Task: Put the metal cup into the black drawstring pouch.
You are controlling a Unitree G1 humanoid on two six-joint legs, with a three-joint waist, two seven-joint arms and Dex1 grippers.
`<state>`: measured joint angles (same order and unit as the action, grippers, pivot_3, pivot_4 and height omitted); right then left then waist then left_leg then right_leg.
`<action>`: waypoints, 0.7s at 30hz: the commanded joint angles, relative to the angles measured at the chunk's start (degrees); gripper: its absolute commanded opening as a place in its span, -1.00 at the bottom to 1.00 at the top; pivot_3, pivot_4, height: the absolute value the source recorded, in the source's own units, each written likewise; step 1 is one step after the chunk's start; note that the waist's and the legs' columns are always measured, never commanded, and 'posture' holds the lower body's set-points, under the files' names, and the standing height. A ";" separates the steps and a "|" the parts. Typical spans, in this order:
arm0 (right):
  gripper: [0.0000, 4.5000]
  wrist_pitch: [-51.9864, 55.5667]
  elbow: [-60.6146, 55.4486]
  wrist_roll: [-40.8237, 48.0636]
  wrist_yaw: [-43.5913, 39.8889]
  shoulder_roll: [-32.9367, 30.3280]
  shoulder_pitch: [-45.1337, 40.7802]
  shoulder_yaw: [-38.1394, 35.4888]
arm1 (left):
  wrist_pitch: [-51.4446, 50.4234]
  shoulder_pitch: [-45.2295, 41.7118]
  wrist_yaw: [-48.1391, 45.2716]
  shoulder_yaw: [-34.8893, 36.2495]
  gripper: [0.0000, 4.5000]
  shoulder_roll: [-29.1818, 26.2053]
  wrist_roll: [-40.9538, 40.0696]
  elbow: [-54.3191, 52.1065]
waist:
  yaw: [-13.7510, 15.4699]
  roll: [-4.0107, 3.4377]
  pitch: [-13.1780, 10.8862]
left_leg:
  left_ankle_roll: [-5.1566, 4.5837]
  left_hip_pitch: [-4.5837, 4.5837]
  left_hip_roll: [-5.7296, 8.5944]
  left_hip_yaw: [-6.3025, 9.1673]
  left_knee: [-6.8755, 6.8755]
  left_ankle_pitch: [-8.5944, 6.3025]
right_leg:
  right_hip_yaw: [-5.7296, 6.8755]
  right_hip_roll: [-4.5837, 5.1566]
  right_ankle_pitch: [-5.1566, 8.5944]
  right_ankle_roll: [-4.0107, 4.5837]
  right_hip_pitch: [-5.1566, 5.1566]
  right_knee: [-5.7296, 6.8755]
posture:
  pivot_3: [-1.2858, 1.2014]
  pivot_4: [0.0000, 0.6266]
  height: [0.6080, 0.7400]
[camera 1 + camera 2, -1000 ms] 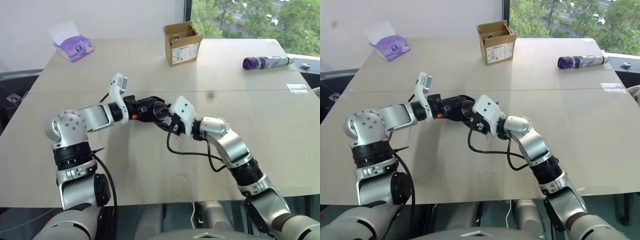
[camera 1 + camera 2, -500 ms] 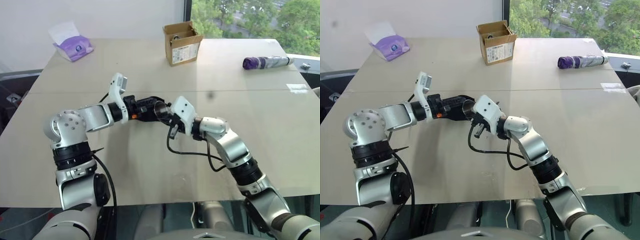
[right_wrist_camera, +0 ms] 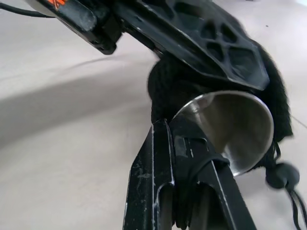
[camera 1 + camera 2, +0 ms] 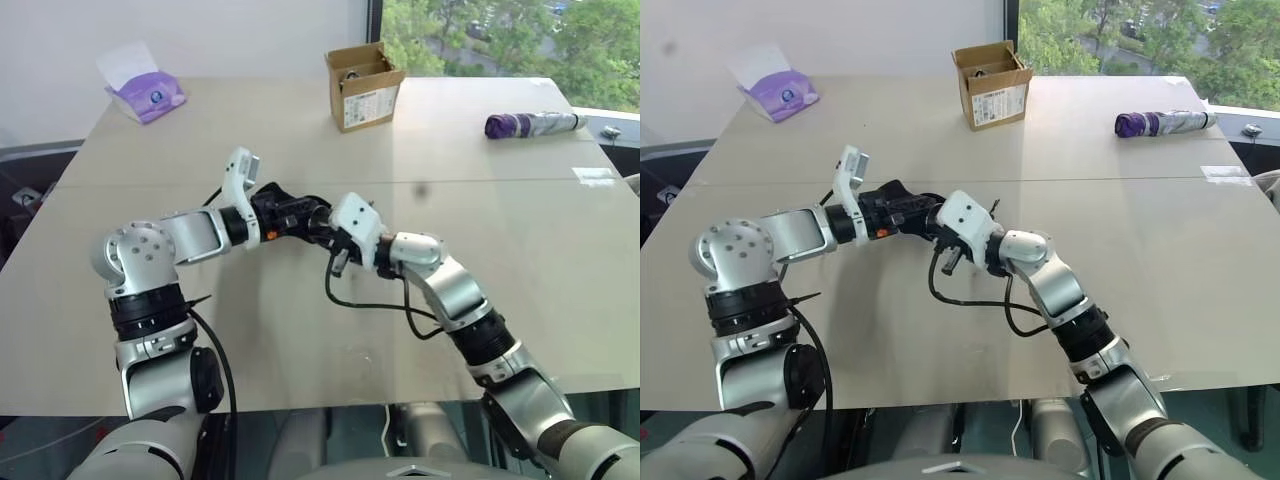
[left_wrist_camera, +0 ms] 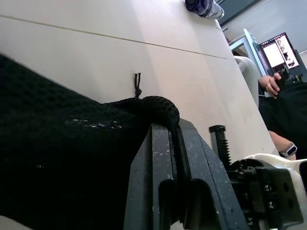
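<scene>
My left gripper [image 5: 172, 127] is shut on the rim of the black drawstring pouch [image 5: 57, 143] and holds it off the table, mouth toward my right arm. In the head views the two grippers meet over the table's middle, left gripper [image 4: 300, 214] and right gripper [image 4: 327, 230] almost touching. The metal cup [image 3: 230, 127] lies inside the pouch [image 3: 168, 86] with its shiny open mouth facing out. My right gripper [image 3: 165, 127] is shut, its tips at the cup's rim and the pouch's edge. Whether it pinches either one I cannot tell.
An open cardboard box [image 4: 362, 85] stands at the back centre. A purple tissue pack [image 4: 148, 92] lies at the back left and a folded purple umbrella [image 4: 530, 124] at the back right. The pouch's cord toggle [image 3: 277, 175] dangles below its mouth. A person's hand [image 5: 273, 84] shows beyond the table.
My right gripper's fingers have closed. The cup's shiny rim, seen between the grippers before, is now partly hidden behind the right gripper in the head views. The left arm has kept still.
</scene>
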<state>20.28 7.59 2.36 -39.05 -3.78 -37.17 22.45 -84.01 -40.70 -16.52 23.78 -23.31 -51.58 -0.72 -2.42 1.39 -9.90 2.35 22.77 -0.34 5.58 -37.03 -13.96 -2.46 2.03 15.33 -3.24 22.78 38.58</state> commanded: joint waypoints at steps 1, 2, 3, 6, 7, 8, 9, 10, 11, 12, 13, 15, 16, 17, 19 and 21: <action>-0.99 -5.42 2.15 -1.52 -0.40 1.32 -3.10 1.17 | -1.35 -1.73 0.15 0.62 -1.00 0.48 -1.47 -1.95 | -0.02 0.00 0.00 | 0.00 0.00 0.00 0.00 0.00 0.00 | 0.00 0.00 0.00 0.00 0.00 0.00 | 0.03 -0.52 1.00; -0.99 -6.53 3.22 -1.91 -0.49 1.55 -3.60 1.33 | -1.50 -1.80 0.30 0.71 -1.00 0.60 -1.50 -1.92 | -0.02 0.00 0.00 | 0.00 0.00 0.00 0.00 0.00 0.00 | 0.00 0.00 0.00 0.00 0.00 0.00 | 0.03 -0.52 1.00; -0.99 -7.73 4.33 -2.18 -0.53 1.93 -4.13 1.39 | -1.76 -1.79 0.48 0.91 -1.00 0.78 -1.60 -1.97 | -0.02 0.00 0.00 | 0.00 0.00 0.00 0.00 0.00 0.00 | 0.00 0.00 0.00 0.00 0.00 0.00 | 0.03 -0.52 1.00; -0.99 -11.91 7.95 -3.69 -0.83 2.60 -5.84 2.24 | -2.43 -1.59 0.85 1.36 -1.00 1.30 -1.82 -2.27 | -0.03 0.00 0.00 | 0.00 0.00 0.00 0.00 0.02 0.00 | 0.00 0.00 0.00 0.00 0.00 -0.02 | 0.03 -0.52 1.00; -0.99 -13.44 9.30 -4.37 -0.75 2.80 -6.33 2.54 | -2.73 -1.57 1.00 1.59 -1.00 1.54 -1.88 -2.33 | -0.03 0.00 0.00 | 0.00 0.00 0.00 0.00 0.02 0.00 | 0.00 0.00 0.00 0.00 0.00 -0.03 | 0.03 -0.52 1.00; -0.99 -15.28 10.92 -4.86 -0.41 3.30 -6.83 2.56 | -3.02 -1.49 1.24 1.92 -1.00 1.81 -1.87 -2.43 | -0.03 0.00 0.00 | 0.00 0.00 0.00 0.00 0.03 0.00 | 0.00 0.00 0.00 0.00 0.00 -0.04 | 0.03 -0.52 1.00; -0.99 -16.46 12.23 -5.01 0.05 3.89 -7.18 2.25 | -3.27 -1.42 1.57 2.35 -1.00 2.09 -1.85 -2.45 | -0.03 0.00 0.00 | 0.00 0.00 0.00 0.00 0.03 0.00 | 0.00 0.00 0.00 0.00 0.00 -0.04 | 0.03 -0.52 1.00; -0.99 -17.25 13.15 -5.00 0.40 4.34 -7.37 1.86 | -3.50 -1.35 1.97 3.00 -1.00 2.39 -1.88 -2.37 | -0.03 0.00 0.00 | 0.01 0.00 0.00 0.01 0.03 0.00 | 0.00 0.00 0.00 0.00 0.00 -0.04 | 0.03 -0.52 1.00; -0.99 -18.33 13.59 -5.19 0.78 4.37 -7.32 1.51 | -3.77 -1.31 2.34 3.93 -1.00 2.55 -1.92 -2.15 | -0.03 0.00 0.00 | 0.01 0.00 0.00 0.00 0.04 0.00 | 0.00 0.00 0.00 0.00 0.00 -0.04 | 0.03 -0.52 1.00; -0.99 -18.70 13.40 -5.23 1.00 4.17 -6.94 0.99 | -4.17 -1.30 2.64 4.89 -1.00 2.64 -1.95 -1.89 | -0.03 0.00 0.00 | 0.01 0.00 0.00 0.01 0.05 0.00 | 0.00 0.00 0.00 0.00 0.00 -0.05 | 0.03 -0.52 1.00; -0.99 -18.76 12.82 -5.23 1.04 3.76 -6.38 0.55 | -4.64 -1.36 2.92 5.73 -1.00 2.85 -1.97 -1.75 | -0.03 0.00 0.00 | 0.01 0.00 -0.01 0.01 0.05 0.00 | 0.00 0.01 0.00 0.00 0.01 -0.06 | 0.03 -0.52 1.00; -0.99 -17.20 8.73 -4.13 -0.07 1.83 -3.77 -0.59 | -5.82 -1.73 3.44 7.54 -1.00 3.54 -2.22 -1.24 | 0.05 0.00 0.00 | 0.01 0.00 0.00 0.01 0.07 0.00 | 0.00 0.01 0.00 0.00 0.00 -0.07 | 0.03 -0.52 1.00; -0.99 -15.39 5.12 -3.00 -1.18 0.32 -1.75 -1.26 | -6.33 -1.85 3.52 8.09 -1.00 3.81 -2.26 -1.11 | 0.26 0.00 0.00 | 0.01 0.02 0.00 0.02 0.07 0.00 | 0.01 0.02 0.00 0.00 0.00 -0.08 | 0.03 -0.52 1.00; -0.99 -14.02 2.54 -2.20 -1.89 -0.72 -0.34 -1.65 | -6.70 -1.93 3.58 8.47 -1.00 4.00 -2.24 -1.04 | 0.38 0.00 0.00 | 0.01 0.05 0.01 0.07 0.08 0.00 | 0.06 0.04 0.00 0.00 0.00 -0.10 | 0.03 -0.52 1.00; -0.99 -10.89 -2.51 -1.39 -2.81 -3.17 2.51 -2.15 | -7.17 -1.80 3.45 8.38 -1.00 4.36 -1.98 -1.21 | 0.38 0.00 0.00 | 0.00 0.11 0.03 0.09 0.08 0.00 | 0.09 0.06 0.00 0.00 -0.01 -0.18 | 0.03 -0.52 1.00; -0.99 -8.64 -6.24 -1.17 -3.24 -5.25 5.00 -2.24 | -7.28 -1.59 3.23 7.88 -1.00 4.70 -1.70 -1.21 | 0.26 0.01 -0.01 | 0.00 0.11 0.05 0.08 0.06 0.00 | 0.07 0.08 0.00 0.00 -0.01 -0.17 | 0.03 -0.52 1.00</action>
<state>9.92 7.07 -0.15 -41.58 -8.49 -33.42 21.09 -91.01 -41.51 -12.72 31.63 -18.76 -52.50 -0.92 -2.16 1.40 -9.91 2.35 22.86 -0.30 5.66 -36.96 -13.96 -2.38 2.10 15.33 -3.24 22.77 38.42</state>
